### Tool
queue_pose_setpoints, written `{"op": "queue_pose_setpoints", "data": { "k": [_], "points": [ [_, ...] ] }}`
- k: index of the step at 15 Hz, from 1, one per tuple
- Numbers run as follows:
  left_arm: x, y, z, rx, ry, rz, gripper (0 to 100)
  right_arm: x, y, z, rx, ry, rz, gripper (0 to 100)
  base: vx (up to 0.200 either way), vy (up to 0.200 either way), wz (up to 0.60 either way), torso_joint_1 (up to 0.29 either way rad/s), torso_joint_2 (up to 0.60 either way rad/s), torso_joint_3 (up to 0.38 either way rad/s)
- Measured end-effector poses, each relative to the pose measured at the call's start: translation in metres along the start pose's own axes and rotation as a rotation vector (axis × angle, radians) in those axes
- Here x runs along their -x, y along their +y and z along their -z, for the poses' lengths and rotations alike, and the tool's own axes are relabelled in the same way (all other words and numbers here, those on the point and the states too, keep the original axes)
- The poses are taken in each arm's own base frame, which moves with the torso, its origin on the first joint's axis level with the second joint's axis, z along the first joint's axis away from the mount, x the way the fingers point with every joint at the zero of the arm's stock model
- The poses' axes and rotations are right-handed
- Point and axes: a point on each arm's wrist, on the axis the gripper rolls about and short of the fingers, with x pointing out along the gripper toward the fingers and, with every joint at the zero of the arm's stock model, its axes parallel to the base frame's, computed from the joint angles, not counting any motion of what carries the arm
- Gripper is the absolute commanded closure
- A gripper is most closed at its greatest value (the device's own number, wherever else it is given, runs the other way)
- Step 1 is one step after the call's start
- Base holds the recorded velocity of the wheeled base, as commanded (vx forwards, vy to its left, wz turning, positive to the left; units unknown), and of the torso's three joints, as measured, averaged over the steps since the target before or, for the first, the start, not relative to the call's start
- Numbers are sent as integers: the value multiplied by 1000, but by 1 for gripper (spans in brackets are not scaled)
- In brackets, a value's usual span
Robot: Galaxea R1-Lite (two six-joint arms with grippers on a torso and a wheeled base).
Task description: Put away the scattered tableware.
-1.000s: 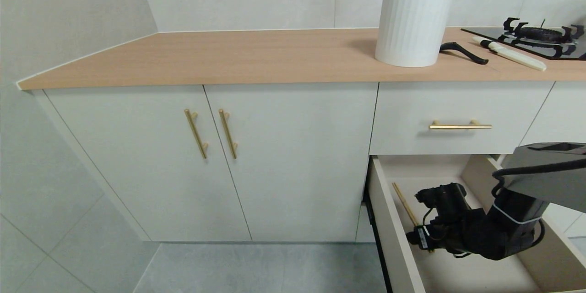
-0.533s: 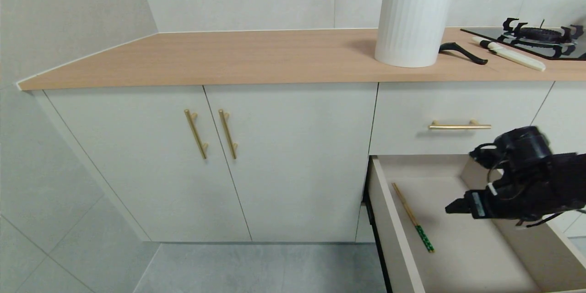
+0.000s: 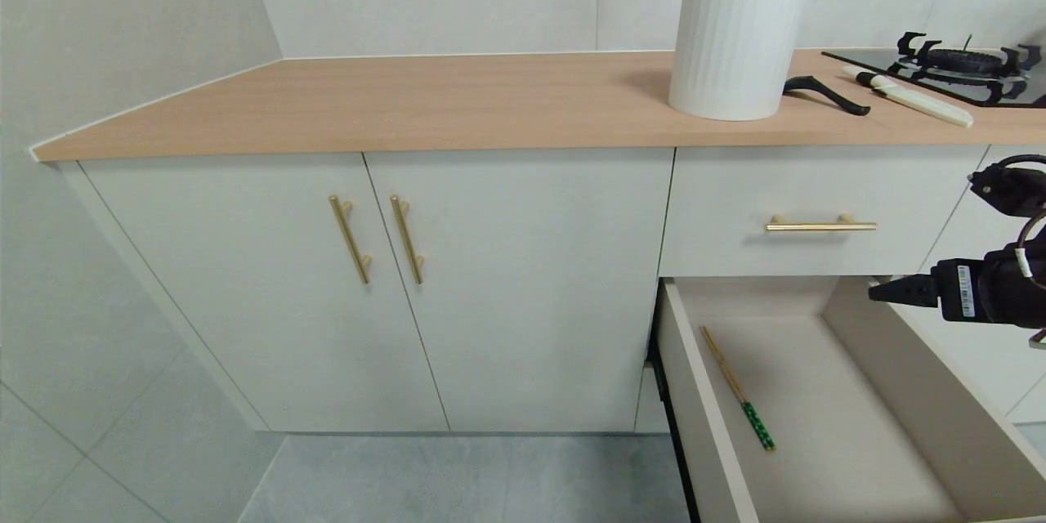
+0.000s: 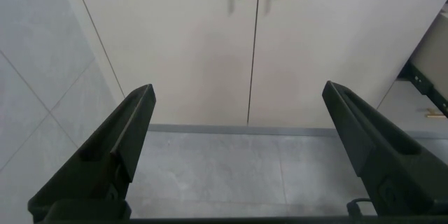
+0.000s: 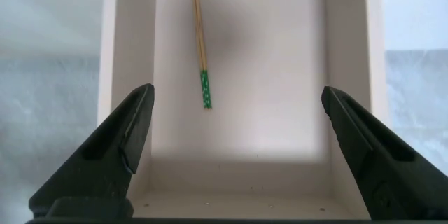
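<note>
Wood-toned countertop [image 3: 409,106] runs above pale cabinet doors [image 3: 392,286] and one pulled-out drawer [image 3: 703,425] at the lower right. Chopsticks [image 3: 735,388] with a green end lie in the drawer, on its floor close beside the left wall and pointing front to back. A tall white ribbed container [image 3: 739,24] stands on the counter; what is inside it cannot be seen. Just beside it lie a black-handled utensil [image 3: 825,92] and a knife [image 3: 907,96].

A second ago the right gripper [image 3: 899,292] was low in the drawer over the chopsticks. It has since lifted up and out to the right, and now sits above the drawer's right wall. The chopsticks have not shifted.

From the wrist, the right gripper [image 5: 236,96] has its fingers [image 5: 126,133] spread wide with nothing between them, looking down on the drawer [image 5: 129,56] and the chopsticks [image 5: 201,49]. The left gripper [image 4: 236,92] is spread just as wide, touching nothing, facing the closed cabinet doors [image 4: 175,42].
</note>
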Motion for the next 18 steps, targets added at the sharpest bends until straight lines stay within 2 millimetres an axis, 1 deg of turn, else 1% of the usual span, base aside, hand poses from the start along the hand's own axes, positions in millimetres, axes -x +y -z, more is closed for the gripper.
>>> {"op": "queue_pose_setpoints", "data": {
  "k": [4,8,13,18],
  "points": [
    [0,0,0,0,0,0,0,7,-1,-1,3,-24,4,0,0,0,0,0,0,0],
    [0,0,0,0,-1,0,0,8,-1,-1,15,-26,3,0,0,0,0,65,-201,-232],
    [0,0,0,0,0,0,0,7,-2,1,21,-19,4,0,0,0,0,122,-514,-312],
    [0,0,0,0,0,0,0,6,-2,3,69,-20,3,0,0,0,0,175,-466,-300]
  ]
}}
